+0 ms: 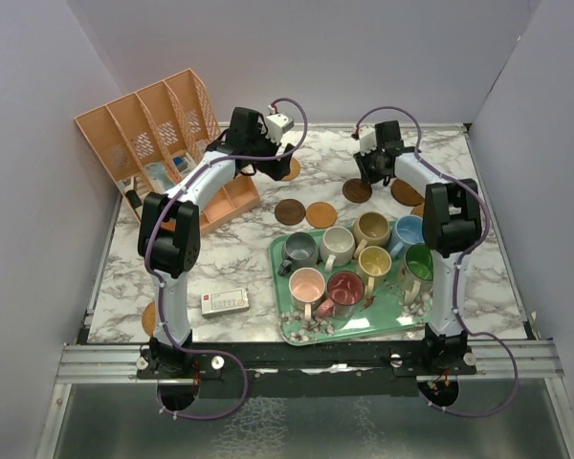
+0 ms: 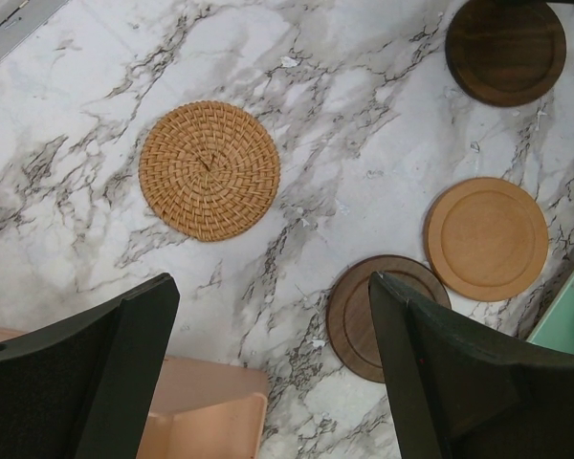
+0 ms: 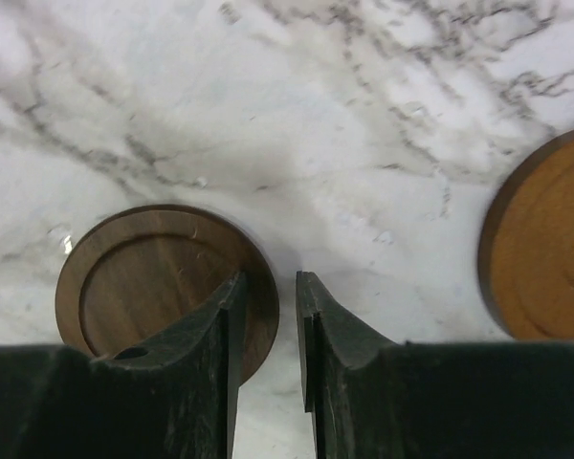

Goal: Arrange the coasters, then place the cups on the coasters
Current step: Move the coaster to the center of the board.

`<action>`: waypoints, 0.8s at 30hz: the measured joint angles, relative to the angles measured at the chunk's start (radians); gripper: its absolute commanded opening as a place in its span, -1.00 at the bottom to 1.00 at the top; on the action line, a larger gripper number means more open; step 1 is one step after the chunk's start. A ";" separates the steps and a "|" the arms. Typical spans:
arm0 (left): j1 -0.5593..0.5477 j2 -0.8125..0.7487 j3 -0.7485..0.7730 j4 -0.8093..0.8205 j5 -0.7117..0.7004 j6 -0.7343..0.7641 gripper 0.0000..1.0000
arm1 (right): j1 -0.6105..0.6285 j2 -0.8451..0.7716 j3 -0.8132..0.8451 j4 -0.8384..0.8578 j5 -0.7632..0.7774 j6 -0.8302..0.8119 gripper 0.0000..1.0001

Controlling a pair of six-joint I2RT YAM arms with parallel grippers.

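Observation:
Several cups stand on the green floral tray (image 1: 292, 330), among them grey (image 1: 299, 251), pink (image 1: 307, 285), dark red (image 1: 344, 287) and green (image 1: 418, 260). Coasters lie on the marble beyond it. My left gripper (image 2: 273, 282) hangs wide open above the table, holding nothing; a woven coaster (image 2: 209, 170) lies ahead, and a tan coaster (image 2: 486, 237) and a dark brown coaster (image 2: 364, 320) to the right. My right gripper (image 3: 271, 277) stands low, its fingers a narrow gap apart astride the right rim of a dark brown coaster (image 3: 143, 287). An orange-brown coaster (image 3: 545, 249) lies to its right.
A peach desk organiser (image 1: 163, 143) fills the back left, its corner (image 2: 206, 411) under my left gripper. A white remote (image 1: 225, 303) lies near the front left. Another coaster (image 1: 151, 316) peeks out by the left arm's base. Purple walls enclose the table.

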 measured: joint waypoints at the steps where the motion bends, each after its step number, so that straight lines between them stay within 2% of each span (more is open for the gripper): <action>1: 0.000 0.000 -0.001 0.000 0.000 0.000 0.69 | 0.000 0.016 0.024 0.005 0.021 0.007 -0.46; 14: 0.000 0.000 -0.010 0.000 -0.001 0.006 0.69 | -0.011 0.174 0.250 0.045 0.183 0.045 -0.48; 24: 0.000 0.000 -0.010 0.000 -0.002 0.012 0.69 | -0.029 0.227 0.329 0.057 0.182 0.041 -0.48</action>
